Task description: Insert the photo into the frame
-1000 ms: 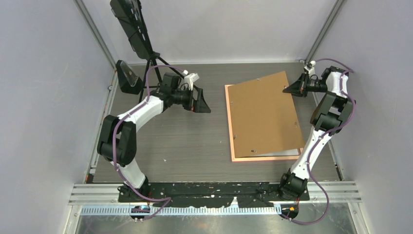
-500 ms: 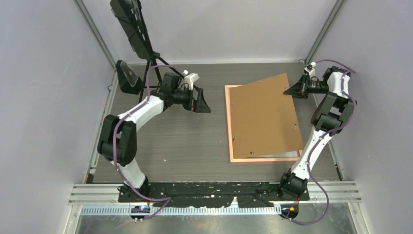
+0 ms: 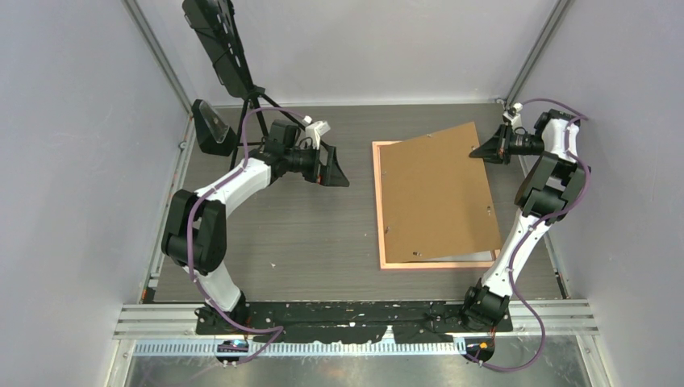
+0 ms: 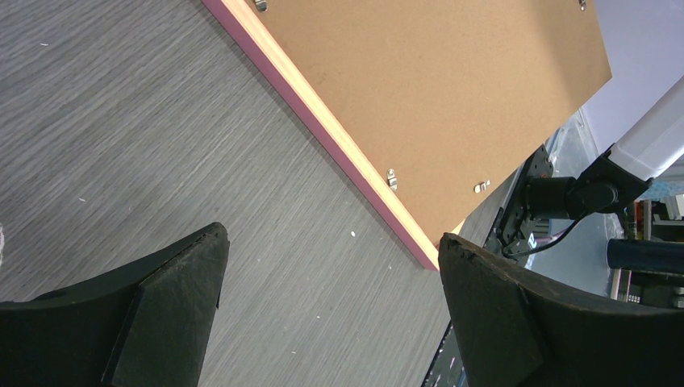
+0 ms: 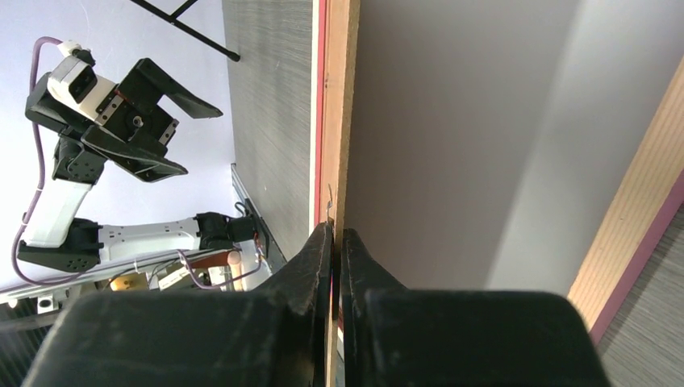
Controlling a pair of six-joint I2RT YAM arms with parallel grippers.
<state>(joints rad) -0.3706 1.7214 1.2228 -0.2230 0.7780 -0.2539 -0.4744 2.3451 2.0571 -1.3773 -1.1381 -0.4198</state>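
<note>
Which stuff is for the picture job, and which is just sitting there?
For the job: frame, brown backing board pinched by the right gripper, white sheet under it, likely the photo.
Just sitting there: black tripod, black device on it.

From my console I count one frame (image 4: 321, 122), one backing board (image 3: 435, 193), one black tripod (image 3: 222, 44) and two pincers: left pincer (image 4: 332, 238), right pincer (image 5: 339, 234).

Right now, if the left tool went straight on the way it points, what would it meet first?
Probably the table, just short of the frame: the open left tool points down at it. Depth is unclear; the frame's rail could come first.
</note>
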